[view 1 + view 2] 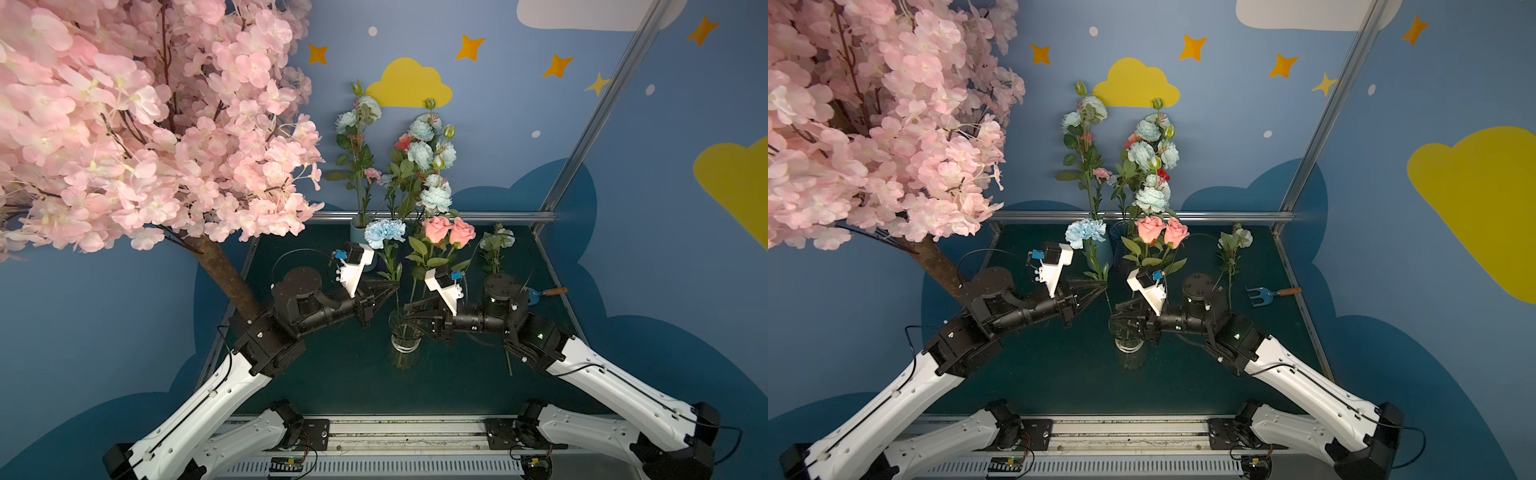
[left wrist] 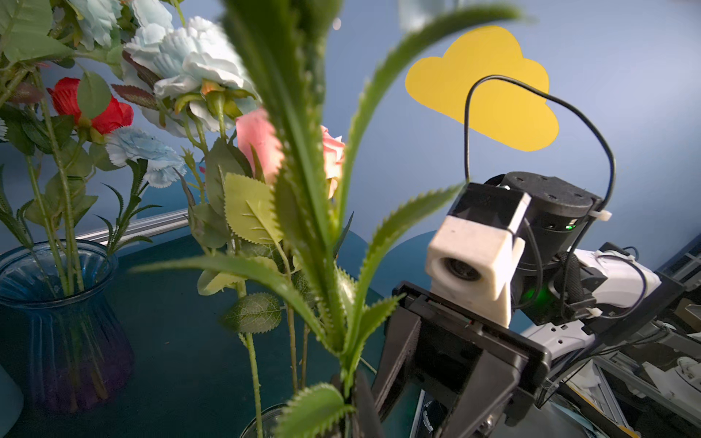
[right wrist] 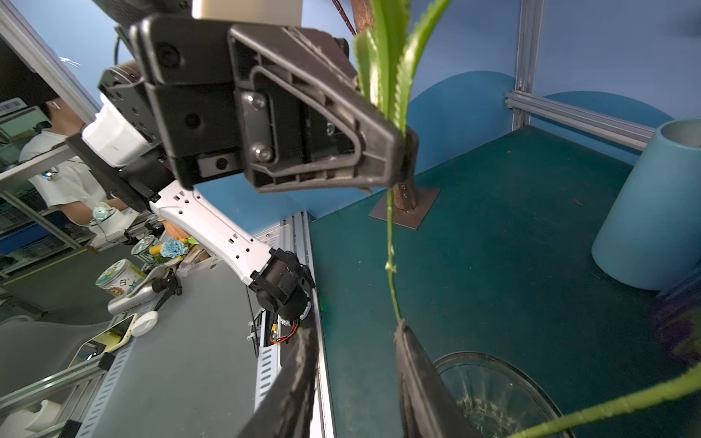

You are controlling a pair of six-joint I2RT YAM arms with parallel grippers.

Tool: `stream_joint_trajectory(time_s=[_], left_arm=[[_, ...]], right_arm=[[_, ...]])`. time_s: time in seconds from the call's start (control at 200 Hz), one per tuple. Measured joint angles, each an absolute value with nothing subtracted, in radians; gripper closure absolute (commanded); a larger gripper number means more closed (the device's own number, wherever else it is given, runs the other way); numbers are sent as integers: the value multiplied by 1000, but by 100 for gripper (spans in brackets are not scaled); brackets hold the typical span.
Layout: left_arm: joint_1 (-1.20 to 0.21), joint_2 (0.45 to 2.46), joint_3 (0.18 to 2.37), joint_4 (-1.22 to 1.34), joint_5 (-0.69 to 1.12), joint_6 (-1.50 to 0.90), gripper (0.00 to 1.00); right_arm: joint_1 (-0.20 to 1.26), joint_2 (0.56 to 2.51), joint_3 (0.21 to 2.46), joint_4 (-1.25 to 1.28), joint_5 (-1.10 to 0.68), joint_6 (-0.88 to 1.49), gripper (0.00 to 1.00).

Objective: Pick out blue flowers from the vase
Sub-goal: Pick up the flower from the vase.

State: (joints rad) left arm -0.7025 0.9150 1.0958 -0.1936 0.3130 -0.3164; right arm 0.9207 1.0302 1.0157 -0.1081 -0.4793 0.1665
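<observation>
**Right wrist view: blue flower point(image 3: 390, 242) clear of glass vase point(image 3: 478, 354)**
Left gripper point(image 3: 406, 157) clamped shut on its stalk; right gripper point(image 3: 354, 335) half open, empty, finger touching stalk tip; risk: that contact levers the thin stalk loose.

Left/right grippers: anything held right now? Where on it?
Left gripper is shut on the stem of the blue flower, just below its leaf cluster, well under the head. Right gripper is open and holds nothing.
</observation>
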Motion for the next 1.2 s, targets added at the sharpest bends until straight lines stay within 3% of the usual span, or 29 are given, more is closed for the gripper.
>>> stream_joint_trajectory(time_s=[0.375, 0.681, 0.781, 0.976, 1.101, 1.201], left_arm=[[-702, 908, 1096, -196, 345, -315, 97], [-702, 908, 1096, -194, 349, -315, 97], [-702, 908, 1096, -194, 349, -315, 97], [-702, 908, 1096, -196, 343, -314, 97], [-701, 905, 1093, -199, 336, -312, 91], [-701, 893, 1081, -199, 328, -304, 76]], right_arm=[[925, 1044, 1015, -5, -438, 163, 62], [927, 1081, 1015, 43, -438, 181, 69], [928, 1090, 1015, 49, -439, 182, 74], [931, 1112, 1015, 49, -454, 183, 94], [935, 1113, 1015, 51, -456, 182, 100], [936, 1113, 1015, 49, -454, 181, 100]])
